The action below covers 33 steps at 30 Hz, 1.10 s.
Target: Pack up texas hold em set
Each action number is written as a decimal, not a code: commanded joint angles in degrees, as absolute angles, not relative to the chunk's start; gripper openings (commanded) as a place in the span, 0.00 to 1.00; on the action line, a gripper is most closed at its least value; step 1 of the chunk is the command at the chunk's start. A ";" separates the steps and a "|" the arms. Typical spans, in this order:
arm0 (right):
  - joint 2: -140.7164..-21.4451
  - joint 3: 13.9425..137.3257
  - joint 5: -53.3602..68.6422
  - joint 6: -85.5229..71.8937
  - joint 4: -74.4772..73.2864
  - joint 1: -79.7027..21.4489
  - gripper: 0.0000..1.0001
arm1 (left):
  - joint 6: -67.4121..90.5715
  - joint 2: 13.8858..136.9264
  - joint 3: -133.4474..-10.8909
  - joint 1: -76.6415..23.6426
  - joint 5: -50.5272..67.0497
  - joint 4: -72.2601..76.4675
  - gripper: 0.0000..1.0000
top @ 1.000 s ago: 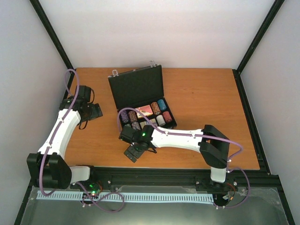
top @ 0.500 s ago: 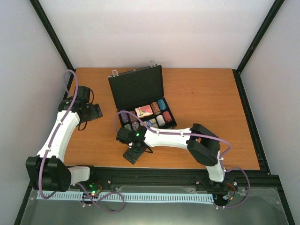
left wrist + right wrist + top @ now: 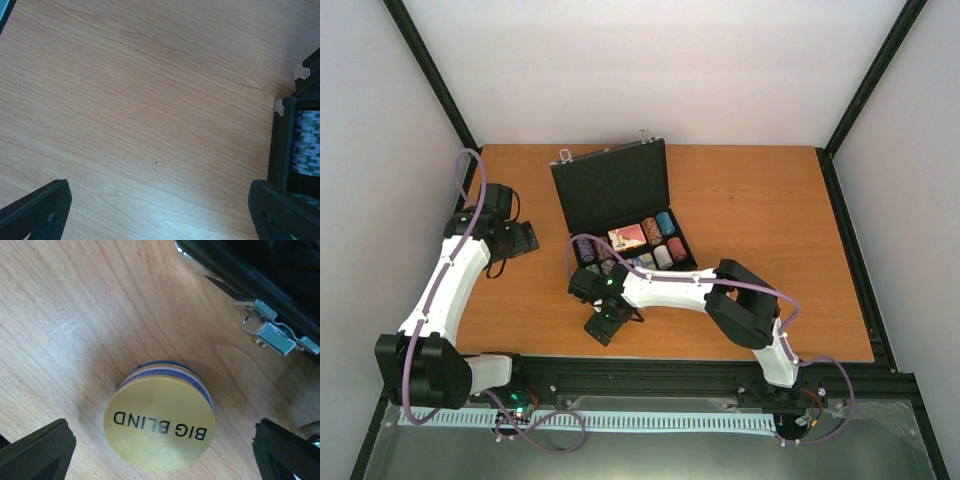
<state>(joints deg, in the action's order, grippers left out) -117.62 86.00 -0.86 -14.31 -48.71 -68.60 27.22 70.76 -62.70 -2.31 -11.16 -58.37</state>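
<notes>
The black case (image 3: 610, 188) lies open on the table, lid back, its tray holding stacks of poker chips (image 3: 663, 241) and a red-backed card deck (image 3: 628, 237). My right gripper (image 3: 609, 316) hangs just in front of the case. In the right wrist view it (image 3: 160, 452) stands open over a small stack of round discs (image 3: 160, 424) topped by a yellow "BIG BLIND" disc, a finger on either side and not touching. The case's silver latch (image 3: 272, 334) is close behind. My left gripper (image 3: 160, 212) is open over bare wood left of the case (image 3: 286, 135).
The left arm's gripper (image 3: 516, 238) sits near the table's left edge. A black frame rail (image 3: 650, 375) runs along the near edge, with white walls on the three other sides. A silver latch on the case's near edge faces the right gripper.
The right arm's elbow has swung left and folded in, while its gripper stayed over the disc stack in front of the case. The left arm has barely moved.
</notes>
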 commanded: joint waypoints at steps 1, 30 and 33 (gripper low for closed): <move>-119.38 87.65 -0.04 -13.25 -49.40 -67.85 0.98 | 27.00 70.05 -63.63 -2.04 -11.14 -58.89 1.00; -120.42 87.42 1.48 -10.82 -51.04 -66.88 0.51 | 27.63 70.47 -63.02 -2.03 -12.30 -58.80 1.00; -120.32 87.52 0.86 -10.79 -51.52 -66.88 0.42 | 27.79 70.49 -62.95 -2.05 -12.32 -58.75 1.00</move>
